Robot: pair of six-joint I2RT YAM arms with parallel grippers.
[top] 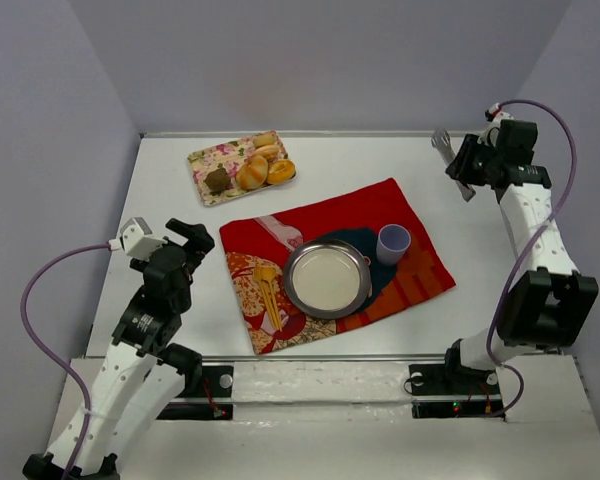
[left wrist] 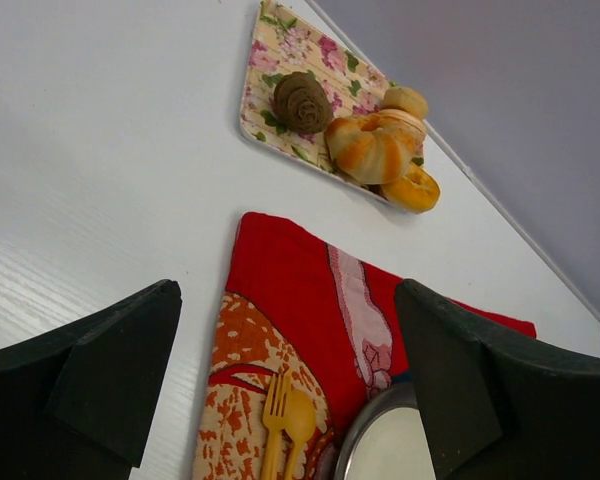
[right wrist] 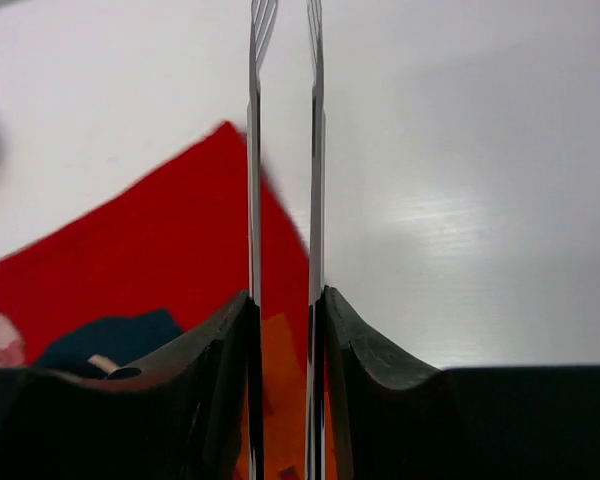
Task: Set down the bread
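Observation:
Several bread rolls [top: 257, 165] lie on a floral tray [top: 206, 160] at the back left; in the left wrist view the golden rolls [left wrist: 372, 150] sit beside a dark brown one [left wrist: 302, 100]. A round metal plate [top: 327, 277] stands on the red cloth [top: 380, 205]. My left gripper [top: 188, 240] is open and empty, above the table left of the cloth, fingers [left wrist: 100, 370] wide apart. My right gripper [top: 466, 165] is at the back right, partly open around metal tongs [top: 446, 148], whose two thin arms [right wrist: 253, 150] run straight out between the fingers [right wrist: 365, 340].
A lilac cup [top: 393, 243] stands on the cloth right of the plate. A yellow fork and spoon [top: 268, 290] lie on the cloth left of the plate, also in the left wrist view [left wrist: 285, 425]. Grey walls close in the table on three sides.

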